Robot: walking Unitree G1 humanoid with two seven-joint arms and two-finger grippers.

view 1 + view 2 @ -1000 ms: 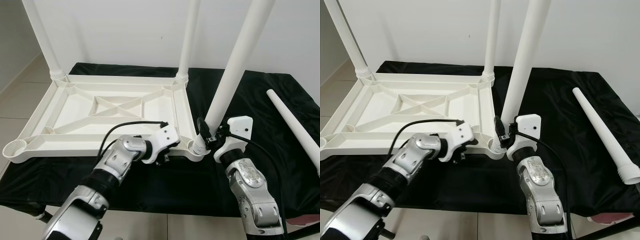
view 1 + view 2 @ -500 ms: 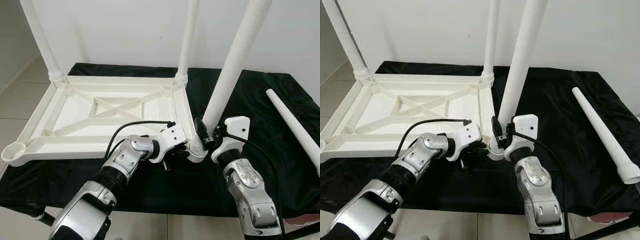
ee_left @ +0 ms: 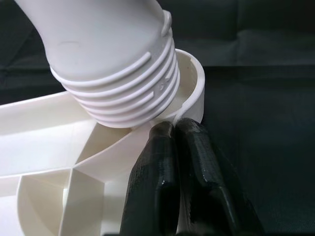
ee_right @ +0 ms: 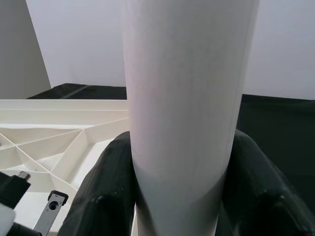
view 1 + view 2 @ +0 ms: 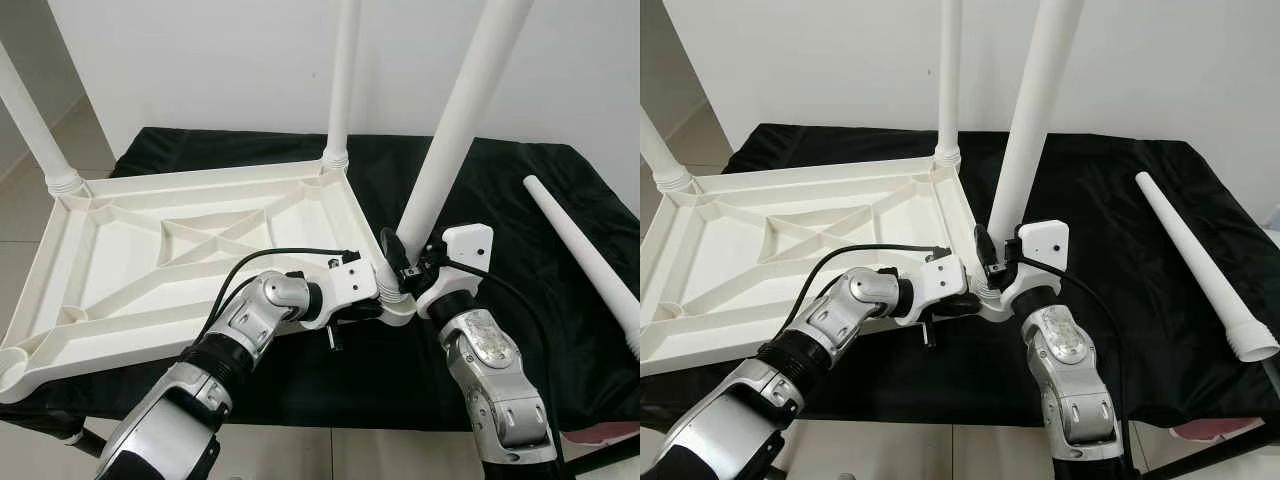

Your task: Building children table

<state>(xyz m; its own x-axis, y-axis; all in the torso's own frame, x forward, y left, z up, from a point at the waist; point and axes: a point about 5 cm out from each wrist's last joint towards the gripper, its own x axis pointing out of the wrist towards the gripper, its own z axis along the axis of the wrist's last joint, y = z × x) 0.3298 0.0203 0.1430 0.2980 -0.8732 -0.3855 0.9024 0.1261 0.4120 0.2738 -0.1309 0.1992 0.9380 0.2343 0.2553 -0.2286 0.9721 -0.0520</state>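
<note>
Table leg (image 4: 187,98) between right end effector (image 4: 182,196) fingers.

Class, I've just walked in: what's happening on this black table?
A robot is putting together a white plastic table. The upside-down tabletop lies on the black cloth. The right gripper holds a tilted leg at its corner socket, while the left gripper, fingers shut, holds the rim there. Two legs already stand. A spare leg lies to the right.
</note>
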